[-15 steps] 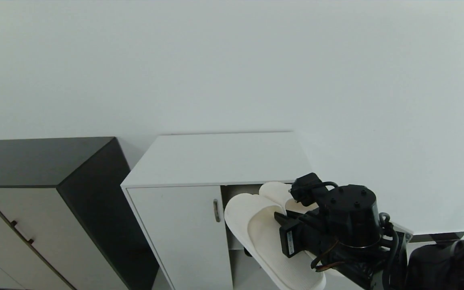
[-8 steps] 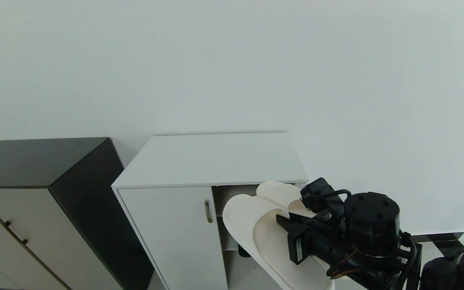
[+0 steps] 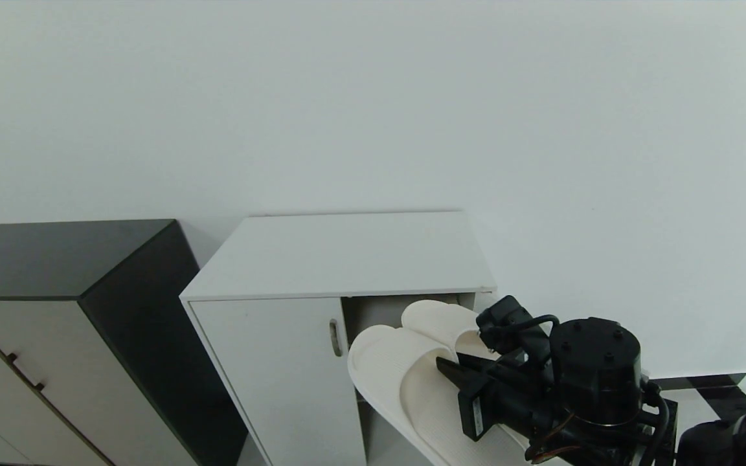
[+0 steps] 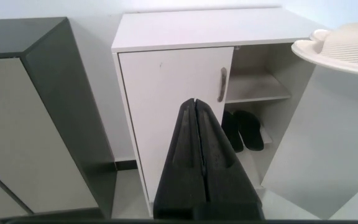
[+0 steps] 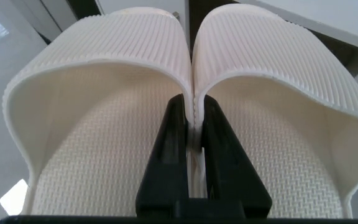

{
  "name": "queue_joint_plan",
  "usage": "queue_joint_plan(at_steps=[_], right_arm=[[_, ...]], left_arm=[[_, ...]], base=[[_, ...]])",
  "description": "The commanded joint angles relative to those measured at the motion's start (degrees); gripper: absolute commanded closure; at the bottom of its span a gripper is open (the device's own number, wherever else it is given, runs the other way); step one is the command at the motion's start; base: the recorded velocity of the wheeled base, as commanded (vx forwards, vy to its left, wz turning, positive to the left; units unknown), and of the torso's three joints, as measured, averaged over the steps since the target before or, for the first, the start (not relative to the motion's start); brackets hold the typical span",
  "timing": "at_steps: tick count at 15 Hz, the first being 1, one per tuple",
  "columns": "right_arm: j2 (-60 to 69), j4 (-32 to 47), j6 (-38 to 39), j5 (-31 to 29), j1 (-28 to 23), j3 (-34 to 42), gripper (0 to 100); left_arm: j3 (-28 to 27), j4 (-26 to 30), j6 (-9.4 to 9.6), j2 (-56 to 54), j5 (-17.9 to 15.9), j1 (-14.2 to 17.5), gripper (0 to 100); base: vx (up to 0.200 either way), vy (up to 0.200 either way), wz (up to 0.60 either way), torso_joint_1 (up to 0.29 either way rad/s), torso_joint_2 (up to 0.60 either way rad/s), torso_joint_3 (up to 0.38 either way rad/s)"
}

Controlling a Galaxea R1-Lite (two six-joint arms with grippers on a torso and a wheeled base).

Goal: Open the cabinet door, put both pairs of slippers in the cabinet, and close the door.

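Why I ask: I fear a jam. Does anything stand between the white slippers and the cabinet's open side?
Nothing visible does. The white slippers, in the right pincer, hang before the cabinet's open side; black slippers lie lower inside it.

Seemingly a home entryway: white shoe cabinet (image 3: 347,252) beside dark cabinet (image 3: 62,259).

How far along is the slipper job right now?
Done: white cabinet open on its right side, black slippers in its lower compartment. In hand: right gripper clamps the white slippers before the opening. Left: shelve them, close up.
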State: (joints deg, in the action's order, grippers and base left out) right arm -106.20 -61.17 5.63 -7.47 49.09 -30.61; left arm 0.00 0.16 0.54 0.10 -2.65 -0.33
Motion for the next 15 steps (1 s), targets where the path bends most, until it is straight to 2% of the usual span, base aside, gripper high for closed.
queue_joint_plan(at_steps=[1,6,12,15], right_arm=[[-0.67,-1.32,-0.01,0.0,0.22,0.46,100],[-4.01,-8.17,-0.18,-0.09,0.39,1.52,100],[-4.54,-11.69,-0.36,2.11,0.83,3.1,100],[-6.3,-16.26,-0.53,2.29,0.74,4.24,100]], left_arm=[[0.0,0.02,-0.01,-0.01,0.01,-0.02,100],[0.0,0.02,-0.1,-0.01,0.01,-0.02,100],[0.0,0.02,-0.62,-0.01,0.1,-0.02,100],[0.0,0.02,-0.62,-0.01,0.1,-0.02,100]], base=[[0.0,0.0,0.0,-0.139,0.33,0.188],[0.0,0.0,0.0,-0.178,0.41,0.224],[0.0,0.0,0.0,-0.228,0.54,0.31],[0.0,0.0,0.0,-0.206,0.53,0.317]])
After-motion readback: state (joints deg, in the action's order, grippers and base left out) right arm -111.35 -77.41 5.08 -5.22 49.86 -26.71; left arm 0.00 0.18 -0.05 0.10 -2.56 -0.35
